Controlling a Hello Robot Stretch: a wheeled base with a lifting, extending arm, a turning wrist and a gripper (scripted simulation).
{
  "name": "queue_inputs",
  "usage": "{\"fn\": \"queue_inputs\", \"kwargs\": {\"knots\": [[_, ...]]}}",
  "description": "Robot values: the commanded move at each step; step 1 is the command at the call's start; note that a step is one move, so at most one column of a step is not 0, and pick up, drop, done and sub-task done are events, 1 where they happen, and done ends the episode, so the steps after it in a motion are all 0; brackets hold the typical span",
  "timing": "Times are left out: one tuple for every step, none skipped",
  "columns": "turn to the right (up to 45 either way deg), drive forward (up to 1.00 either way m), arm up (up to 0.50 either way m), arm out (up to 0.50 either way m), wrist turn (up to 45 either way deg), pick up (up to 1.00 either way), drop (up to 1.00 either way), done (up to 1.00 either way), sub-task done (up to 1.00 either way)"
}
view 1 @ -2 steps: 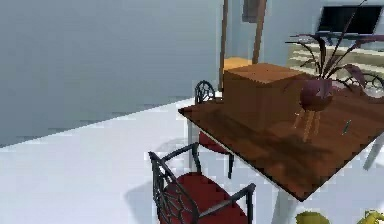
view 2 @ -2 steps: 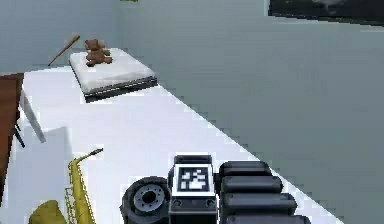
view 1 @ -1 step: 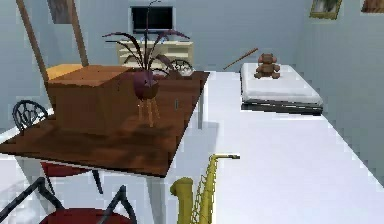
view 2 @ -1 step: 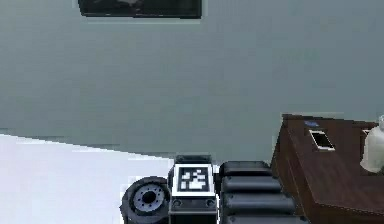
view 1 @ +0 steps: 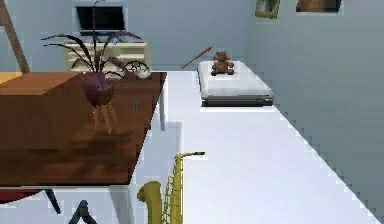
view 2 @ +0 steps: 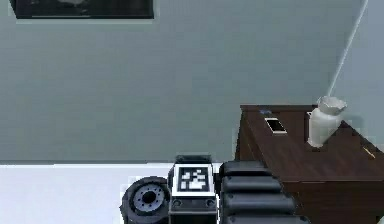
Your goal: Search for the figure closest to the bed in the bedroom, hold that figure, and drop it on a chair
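Figure [view 1: 221, 65] sits on bed [view 1: 236, 90], seemingly far from end effector [view 2: 148, 200]; grip state unclear.

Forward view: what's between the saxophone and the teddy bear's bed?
Only bare white floor, from saxophone to the bed under the teddy bear, in the forward view.
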Motion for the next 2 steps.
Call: {"fn": "queue_inputs", "kwargs": {"knots": [[-45.0,0.00,0.00,0.00,0.0,0.00,0.00,0.00,0.00],[-45.0,0.00,0.00,0.00,0.0,0.00,0.00,0.00,0.00]]}}
